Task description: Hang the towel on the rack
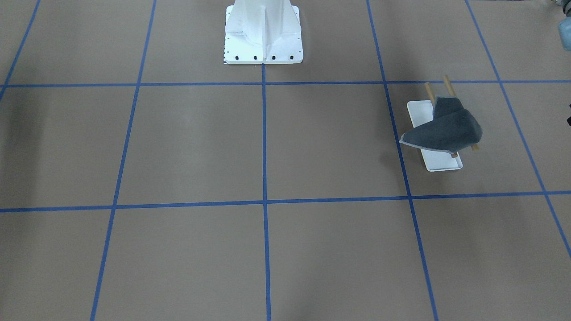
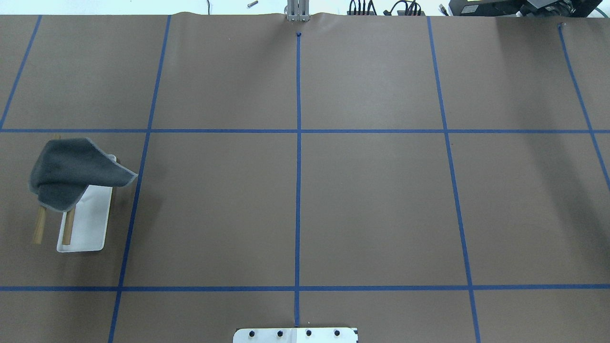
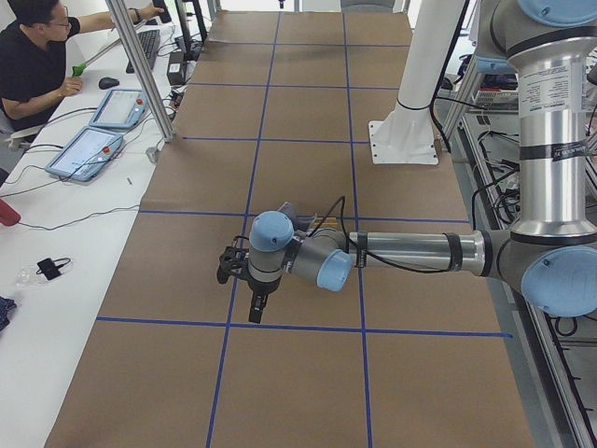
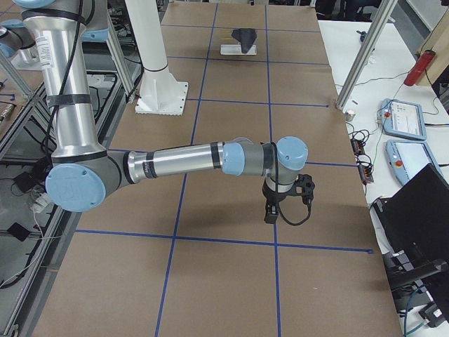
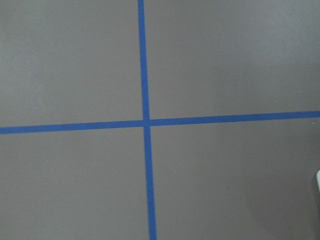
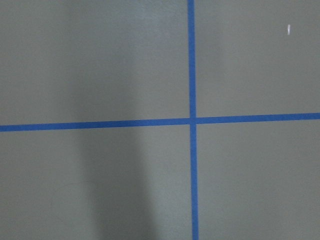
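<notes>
The dark grey towel (image 1: 446, 129) lies draped over the two tan wooden rods (image 1: 448, 87) of the rack, whose white tray base (image 1: 441, 162) stands on the brown table. In the overhead view the towel (image 2: 71, 171) covers the far half of the rods (image 2: 39, 228) above the tray (image 2: 88, 224). It shows far off in the exterior right view (image 4: 244, 36). My left gripper (image 3: 255, 315) and right gripper (image 4: 270, 216) show only in the side views, pointing down over the table and away from the rack. They are both open.
The large white bolted pedestal (image 1: 263, 31) stands at the table's robot side, also in the overhead view (image 2: 295, 335). Blue tape lines grid the brown table. An operator (image 3: 37, 56) sits at a side desk with tablets (image 3: 84, 154). Both wrist views show table and tape, the left one also a sliver of the white tray.
</notes>
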You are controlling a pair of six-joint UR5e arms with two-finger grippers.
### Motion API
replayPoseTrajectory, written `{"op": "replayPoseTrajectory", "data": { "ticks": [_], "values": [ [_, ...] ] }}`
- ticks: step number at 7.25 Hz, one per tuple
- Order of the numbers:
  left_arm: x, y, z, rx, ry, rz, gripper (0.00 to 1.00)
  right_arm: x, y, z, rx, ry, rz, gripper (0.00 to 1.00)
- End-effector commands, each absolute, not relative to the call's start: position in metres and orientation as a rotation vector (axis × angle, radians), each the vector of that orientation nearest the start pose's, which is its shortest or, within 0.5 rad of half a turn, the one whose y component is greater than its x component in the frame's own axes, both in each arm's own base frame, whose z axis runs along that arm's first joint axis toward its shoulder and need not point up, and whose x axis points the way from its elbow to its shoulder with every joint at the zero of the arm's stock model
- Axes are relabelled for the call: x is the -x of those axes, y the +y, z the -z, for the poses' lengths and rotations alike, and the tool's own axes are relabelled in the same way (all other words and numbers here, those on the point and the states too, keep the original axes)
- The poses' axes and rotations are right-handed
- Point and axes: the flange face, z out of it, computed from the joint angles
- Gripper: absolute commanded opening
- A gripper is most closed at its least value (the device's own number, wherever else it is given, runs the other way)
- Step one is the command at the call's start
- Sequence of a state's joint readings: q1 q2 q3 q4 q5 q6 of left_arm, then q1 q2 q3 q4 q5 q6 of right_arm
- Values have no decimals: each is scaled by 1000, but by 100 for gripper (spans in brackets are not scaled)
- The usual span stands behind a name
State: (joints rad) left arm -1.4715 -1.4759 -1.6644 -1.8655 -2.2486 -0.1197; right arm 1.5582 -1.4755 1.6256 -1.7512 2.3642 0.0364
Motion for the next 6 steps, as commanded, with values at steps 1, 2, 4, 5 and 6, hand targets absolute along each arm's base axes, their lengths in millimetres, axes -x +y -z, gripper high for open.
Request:
{"op": "replayPoseTrajectory", "data": {
  "ticks": [1, 2, 4, 5, 6],
  "values": [
    [46, -481, -639, -165, 658, -105, 99, -98, -469, -651, 42, -798, -71, 100],
    [46, -480, -644, -157, 656, -101, 99, -101, -462, -658, 54, -792, -89, 100],
    [45, -483, -660, -126, 658, -84, 99, -111, -463, -659, 48, -727, -99, 100],
    [45, -481, -663, -118, 659, -79, 99, -111, -461, -660, 52, -723, -100, 100],
    [45, -478, -665, -109, 661, -77, 99, -111, -461, -660, 52, -723, -100, 100]
  ]
}}
